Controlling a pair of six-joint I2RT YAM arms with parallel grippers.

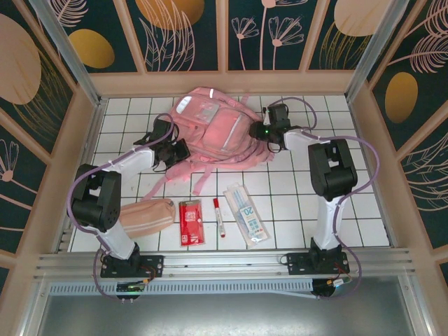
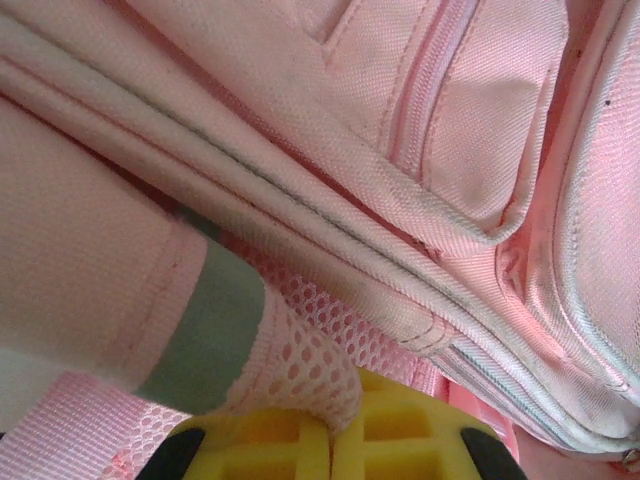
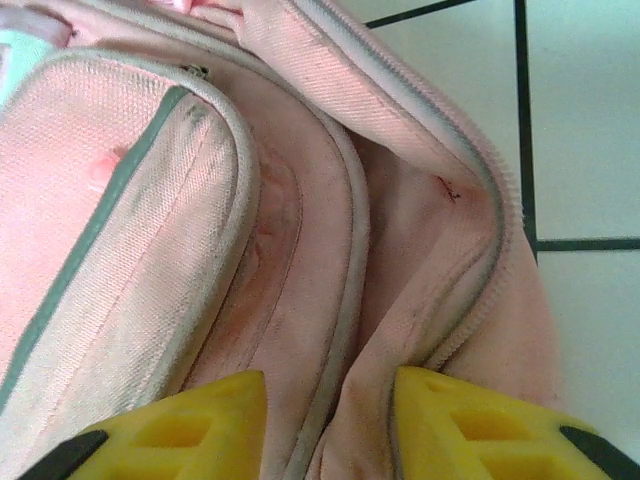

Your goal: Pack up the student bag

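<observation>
The student bag [image 1: 213, 126], a large light-pink backpack, lies at the back middle of the tiled table [image 1: 294, 203], straps trailing toward me. My left gripper [image 1: 175, 150] is at its left side. In the left wrist view that gripper [image 2: 345, 405] is shut on a fold of the bag's pink mesh [image 2: 300, 350], beside a grey strip [image 2: 205, 330]. My right gripper [image 1: 269, 136] is at the bag's right edge. In the right wrist view it [image 3: 330, 395] stands open, with a fold of bag fabric and zipper seam [image 3: 350, 300] between its yellow fingers [image 3: 220, 410].
Near the front edge lie a peach-pink pouch [image 1: 148, 213], a red packet [image 1: 190, 222], a red marker [image 1: 219, 217] and a clear packet of supplies [image 1: 246, 214]. Wooden walls [image 1: 87, 140] enclose the table on three sides.
</observation>
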